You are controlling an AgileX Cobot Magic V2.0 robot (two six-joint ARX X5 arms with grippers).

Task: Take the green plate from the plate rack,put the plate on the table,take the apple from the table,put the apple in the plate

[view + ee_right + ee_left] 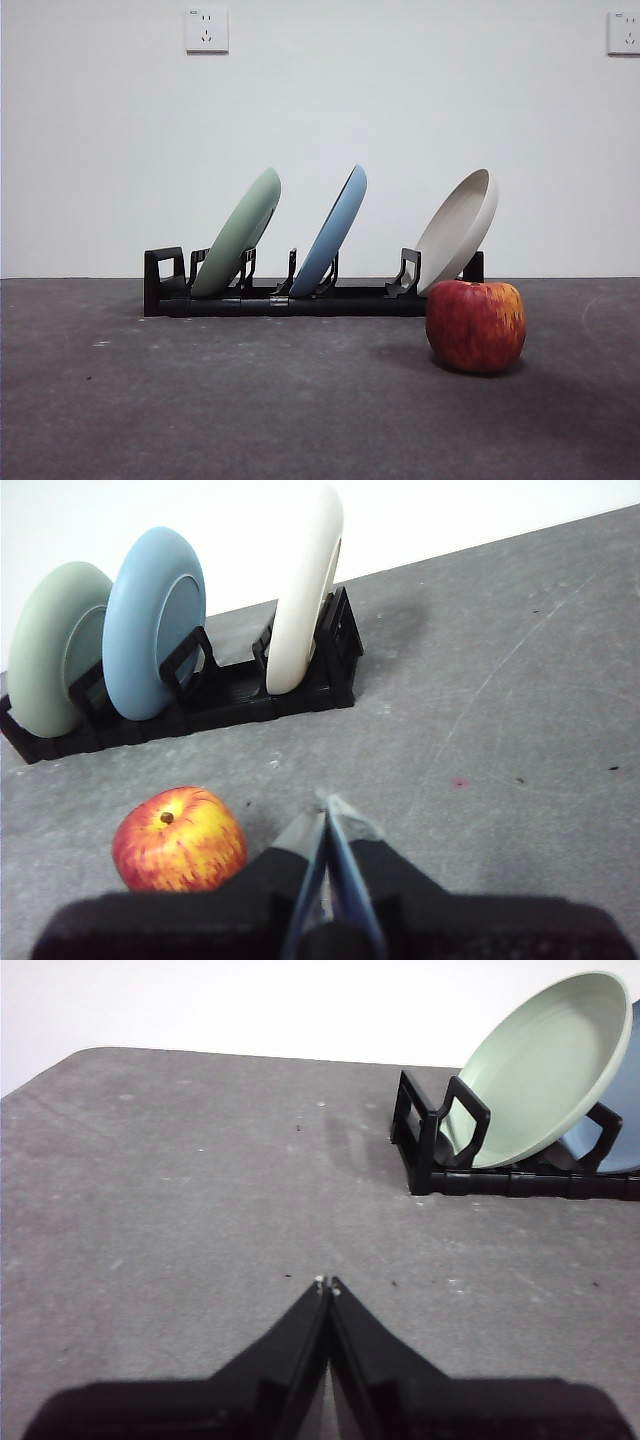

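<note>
The green plate (240, 232) leans in the left slot of the black plate rack (300, 298); it also shows in the left wrist view (545, 1065) and the right wrist view (45, 660). The red apple (476, 325) sits on the table (250, 400) in front of the rack's right end. My left gripper (327, 1283) is shut and empty above bare table, well away from the rack (440, 1150). My right gripper (327, 805) is shut and empty, hovering beside the apple (178, 840). Neither arm shows in the front view.
A light blue plate (332, 230) stands in the rack's middle and a cream-white plate (460, 228) at its right end. A white wall with two sockets (206, 30) stands behind. Bare table lies in front of the rack's left half.
</note>
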